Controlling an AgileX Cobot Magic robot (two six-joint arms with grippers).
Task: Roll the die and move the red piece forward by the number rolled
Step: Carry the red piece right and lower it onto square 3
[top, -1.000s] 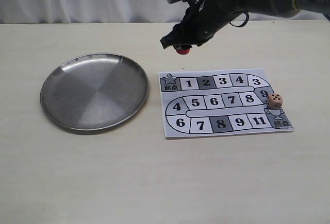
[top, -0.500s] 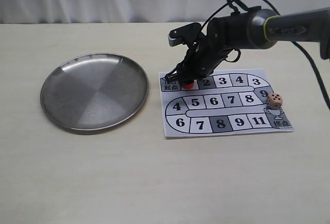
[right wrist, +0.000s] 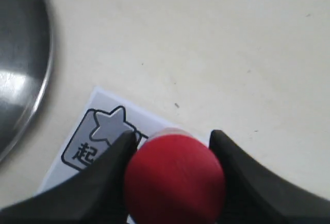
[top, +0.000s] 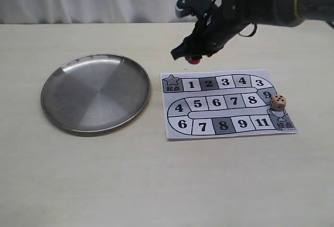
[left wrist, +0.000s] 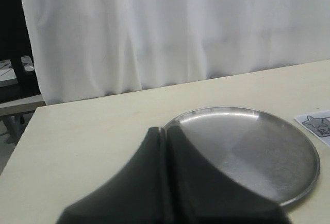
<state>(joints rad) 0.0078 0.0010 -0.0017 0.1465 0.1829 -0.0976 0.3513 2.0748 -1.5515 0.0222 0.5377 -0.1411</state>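
Observation:
My right gripper point(top: 194, 56) is shut on the red piece point(top: 195, 60), holding it in the air above the board's far edge, over the start star and square 1. In the right wrist view the red piece point(right wrist: 174, 177) fills the gap between the two black fingers point(right wrist: 105, 177). The tan die point(top: 278, 101) rests on the paper board point(top: 226, 104) at its right end, beside the trophy square, several dark pips facing up. My left gripper point(left wrist: 166, 134) is shut with nothing in it, hovering near the steel plate point(left wrist: 247, 149); it does not show in the exterior view.
A round steel plate point(top: 96, 93) lies on the table left of the board. The board's numbered track point(top: 216, 102) winds from the start star point(top: 173, 83) to the trophy at the lower right. A white curtain runs behind the table.
The right gripper dropped the red piece down onto the board near square 1 half a second ago, then lifted it back up and slightly right. The die has not moved.

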